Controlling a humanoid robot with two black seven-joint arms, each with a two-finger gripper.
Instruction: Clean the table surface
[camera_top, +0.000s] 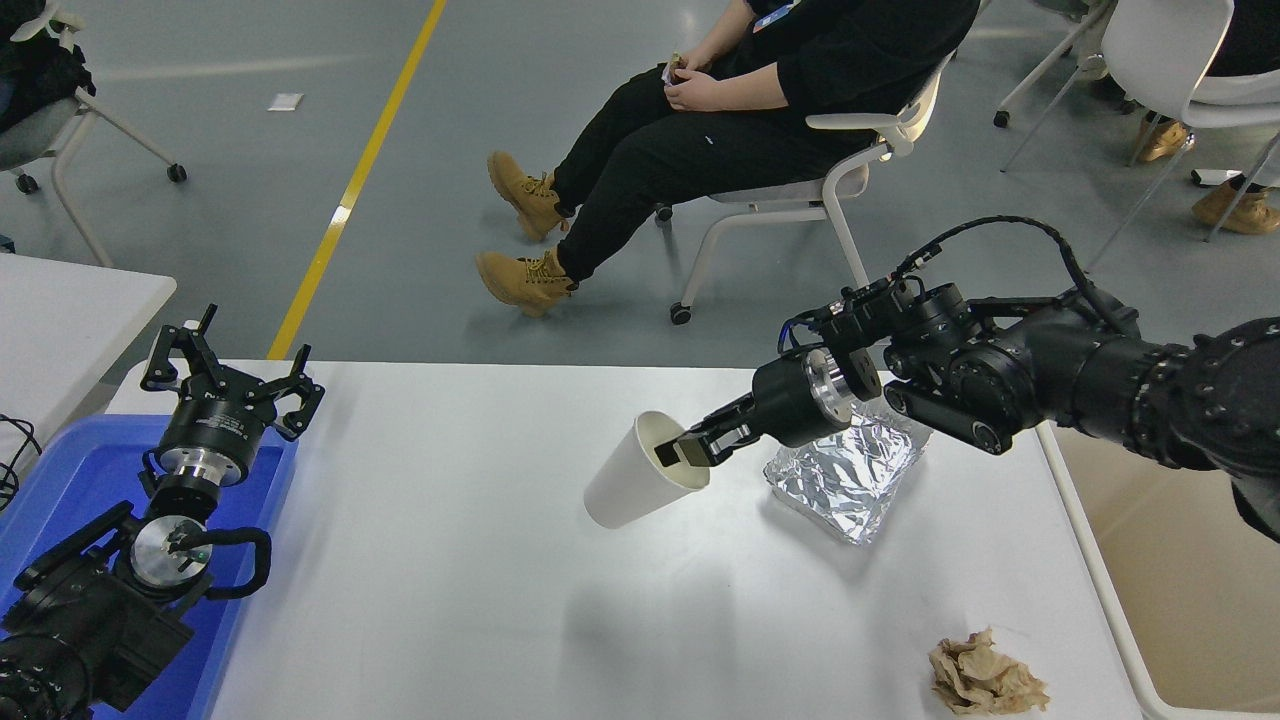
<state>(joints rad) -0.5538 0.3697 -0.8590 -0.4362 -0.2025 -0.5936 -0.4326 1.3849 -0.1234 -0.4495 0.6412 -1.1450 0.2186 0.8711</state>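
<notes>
At the far left, a blue plastic bin (60, 470) is seen against the left end of the desk, and the left arm is parked over it. The left gripper (232, 380) is held above the bin's far right corner with its claw released, the fingers spread wide and nothing between them. Part of a smaller white table (70, 310) is visible beyond the bin at the left edge of the view.

The table surface (450, 560) is spread across the middle of the view, from the bin at the left to the beige container (1180, 590) that is set against its right edge. Its left half is bare.

Right of the middle, toward the far edge, a white paper cup (630, 480) is held off the desk, tilted with its mouth turned up and to the right; its shadow is cast on the desk nearer the front edge. The cup's rim is pinched by the right gripper (685, 449), one finger being inside the mouth and the other outside. The right arm is extended in from the right edge of the view, above the desk's far right corner.

Just right of the cup, a crumpled silver foil bag (850, 480) is laid on the desk near the far edge, partly under the arm. Near the front right corner a crumpled brown paper wad (985, 675) is lying, well apart from the foil.

Beyond the far edge a seated person (720, 110) is seen on a white chair (830, 180).
</notes>
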